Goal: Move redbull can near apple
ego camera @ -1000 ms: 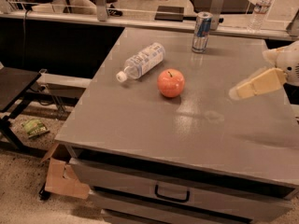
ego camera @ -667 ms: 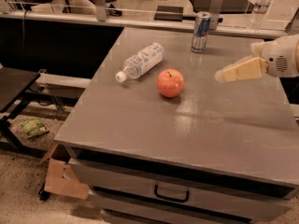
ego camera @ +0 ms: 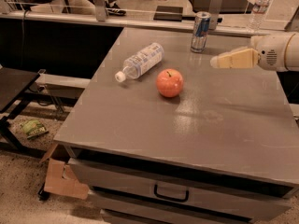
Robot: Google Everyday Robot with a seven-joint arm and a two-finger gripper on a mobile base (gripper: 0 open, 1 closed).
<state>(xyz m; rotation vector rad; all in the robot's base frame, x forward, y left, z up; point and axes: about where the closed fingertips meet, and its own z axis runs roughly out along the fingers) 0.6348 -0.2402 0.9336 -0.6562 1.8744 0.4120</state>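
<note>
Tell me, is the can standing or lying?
Standing: the can has its top facing up. The pincer hovers beside it.

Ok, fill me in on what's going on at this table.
A robot arm appears to be going for the redbull can. Its gripper hovers over the right side of the table, just right of the can and not touching it. The can stands upright near the far edge, not yet beside the apple. A water bottle lies on its side left of the apple.
</note>
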